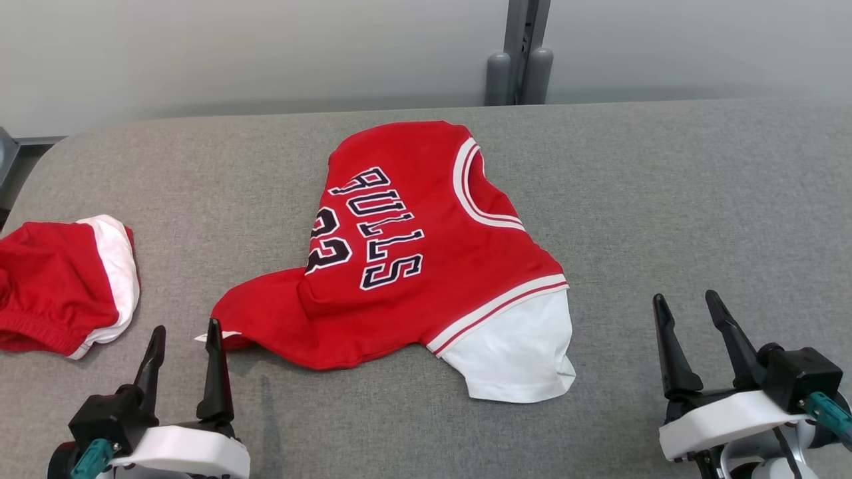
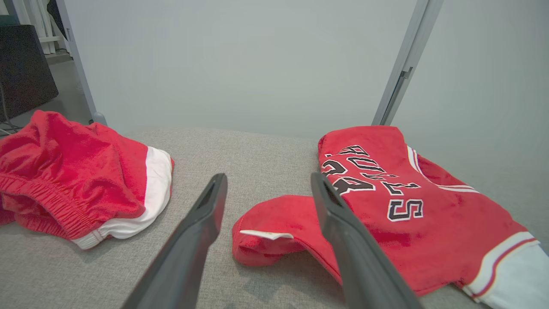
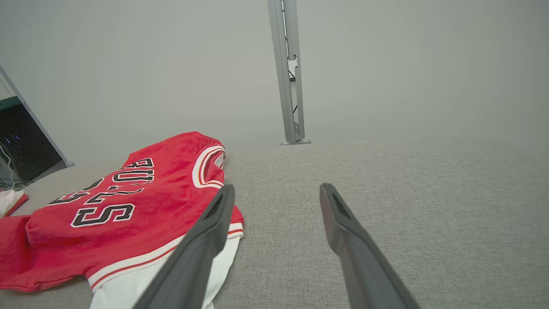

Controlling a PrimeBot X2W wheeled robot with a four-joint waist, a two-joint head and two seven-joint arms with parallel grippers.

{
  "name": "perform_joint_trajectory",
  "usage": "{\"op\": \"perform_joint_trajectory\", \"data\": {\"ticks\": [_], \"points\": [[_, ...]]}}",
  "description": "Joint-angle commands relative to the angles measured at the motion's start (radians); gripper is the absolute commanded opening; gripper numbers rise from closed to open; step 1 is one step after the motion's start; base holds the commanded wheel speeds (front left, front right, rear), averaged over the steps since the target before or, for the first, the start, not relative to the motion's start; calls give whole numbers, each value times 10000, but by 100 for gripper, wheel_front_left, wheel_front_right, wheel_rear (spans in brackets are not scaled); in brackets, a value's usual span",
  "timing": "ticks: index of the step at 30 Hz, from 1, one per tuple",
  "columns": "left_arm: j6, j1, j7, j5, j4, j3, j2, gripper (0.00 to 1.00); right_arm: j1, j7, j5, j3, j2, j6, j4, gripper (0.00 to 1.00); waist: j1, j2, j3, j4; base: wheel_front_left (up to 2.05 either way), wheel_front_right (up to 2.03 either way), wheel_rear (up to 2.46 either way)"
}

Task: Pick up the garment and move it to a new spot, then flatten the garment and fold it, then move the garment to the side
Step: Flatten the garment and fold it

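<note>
Our left gripper [image 1: 186, 326] has its two long dark fingers spread wide with nothing between them, low over the near left part of the table. Our right gripper [image 1: 685, 295] is spread just as wide and holds nothing, over bare cloth at the near right. Just ahead of the left fingers lies a small white tag [image 2: 266, 234], at the tip of a red flap; whether the finger touches that flap we cannot tell. The flap belongs to the soft red jersey [image 1: 426, 266] with black-and-white BULLS lettering and a number. It lies rumpled and partly doubled over near the middle of the grey fabric table [image 1: 665, 199], its lettering turned sideways to us. Its white sleeve [image 1: 519, 352] lies at the near right corner, edged with red and white stripes, left of the right gripper and apart from it. Well to the left, at the table's edge, lies a bunched pair of red shorts [image 1: 60, 286] with a white band. Beyond the far edge, a grey metal post [image 1: 519, 53] rises against a pale wall [image 1: 266, 53].
</note>
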Motion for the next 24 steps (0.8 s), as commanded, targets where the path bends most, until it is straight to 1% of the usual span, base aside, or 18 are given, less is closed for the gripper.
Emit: {"op": "perform_joint_trajectory", "data": {"ticks": [1,6,11,18,23,24], "points": [[67,96,38,57,-53,-9,57,100,105,46,-43,-17,-40,2,-47,100,0,0,2,22,0,0,0],[116,-99,132,188,-269,-175,73,100,15,126,-139,-92,-48,2,83,100,0,0,118,198,0,0,0],[-5,-518,219,351,-462,-495,25,100,-378,194,-151,120,-165,2,869,100,0,0,414,687,0,0,0],[-354,-1288,162,552,-277,-1040,-165,100,-1219,93,193,507,-212,2,3104,100,0,0,857,1654,0,0,0],[-473,-1622,4,553,-19,-1148,-297,100,-1903,-19,456,810,-153,3,4611,100,0,0,1067,1993,0,0,0],[-487,-1645,-35,553,29,-1155,-320,100,-1985,0,490,918,-140,3,4858,89,0,0,1099,2017,0,0,0]]}}
